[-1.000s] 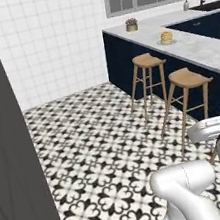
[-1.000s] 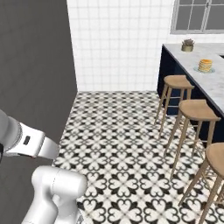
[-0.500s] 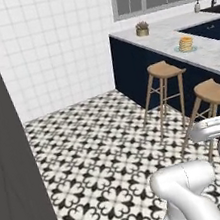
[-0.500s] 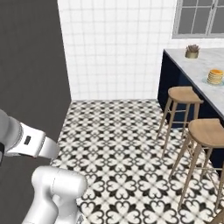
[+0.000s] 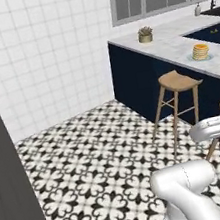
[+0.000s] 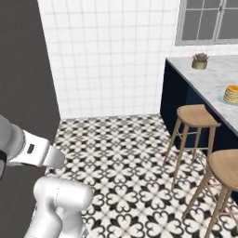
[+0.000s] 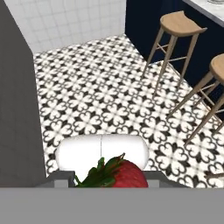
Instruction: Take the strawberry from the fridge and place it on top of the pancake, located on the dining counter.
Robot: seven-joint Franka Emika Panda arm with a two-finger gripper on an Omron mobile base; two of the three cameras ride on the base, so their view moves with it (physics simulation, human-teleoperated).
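Note:
The strawberry, red with green leaves, sits at the bottom of the hand view, and my gripper is shut on it between the grey fingers. On a pale plate on the dining counter stands the pancake, a golden stack far ahead to the right. A tall dark grey panel rises at the left; it looks like a tiled wall in shadow.
Wooden stools stand along the counter's navy base. A second stool is nearer. A small potted plant sits at the counter's far end. Patterned floor tiles stretch between me and the counter.
The whole picture has shifted in both base views: the counter, stools and pancake now look larger and sit further right, so the base has moved. The grip is unchanged.

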